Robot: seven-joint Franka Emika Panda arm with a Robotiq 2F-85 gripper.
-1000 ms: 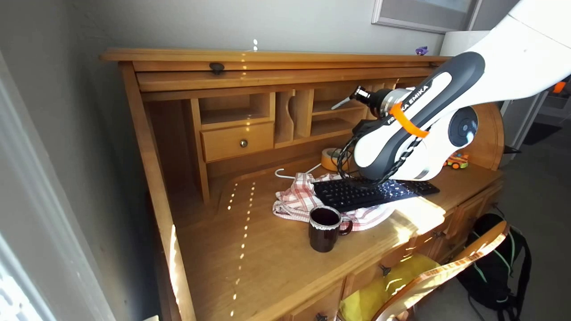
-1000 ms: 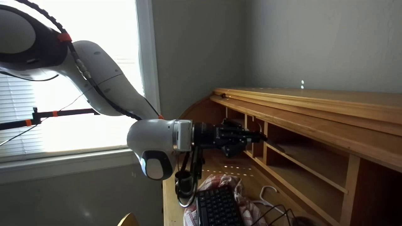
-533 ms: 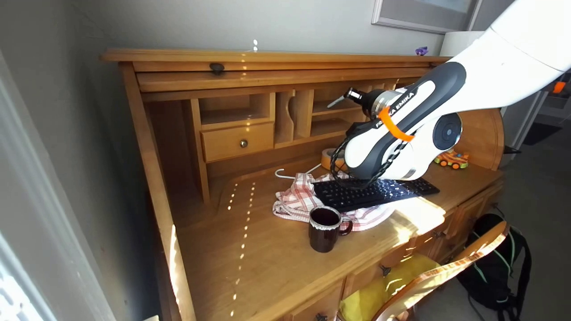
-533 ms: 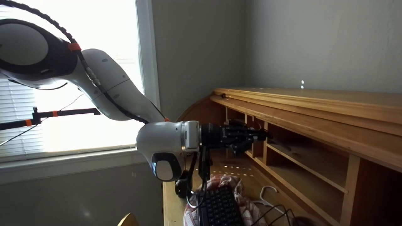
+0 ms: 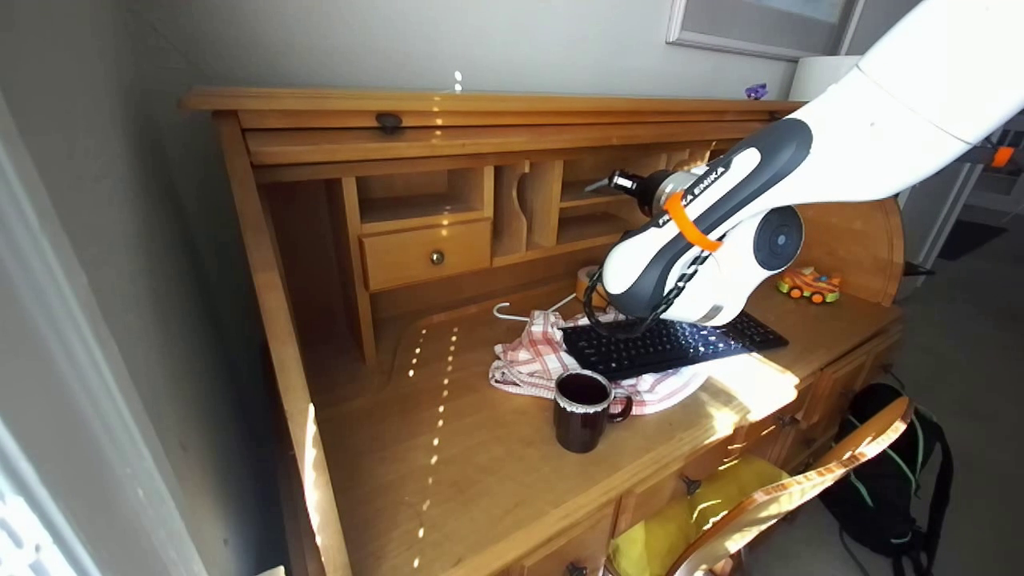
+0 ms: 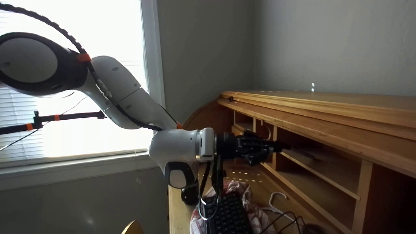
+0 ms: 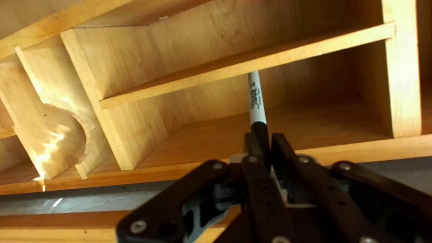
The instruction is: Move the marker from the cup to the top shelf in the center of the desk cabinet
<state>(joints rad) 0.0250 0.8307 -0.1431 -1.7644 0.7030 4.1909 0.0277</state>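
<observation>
The fingers [image 7: 280, 145] of the gripper [image 7: 264, 140] pinch the black end of the marker [image 7: 256, 101], its pale body pointing away from them toward the top shelf [image 7: 243, 68] of the desk cabinet [image 5: 520, 138]. In the wrist view, which seems to stand upside down, the marker's far tip is hidden behind the front edge of the top shelf; an exterior view sets the marker above that shelf, inside the upper middle pigeonhole [image 6: 334, 162]. Whether the two touch cannot be told.

The cup [image 5: 581, 424] stands below and well in front of the top shelf, with no marker showing at its rim. So the lift and carry look done, and most of the reach in as well; what likely remains is to lower the marker onto the top shelf, part the fingers and back out.

"Sharpie" reads plainly along the marker's body; the print beside it is too small to make out. On the arm [image 5: 840, 152], in front of the top shelf, "KA EMIKA" can be read, with some letters covered by an orange strap [image 5: 688, 226].
</observation>
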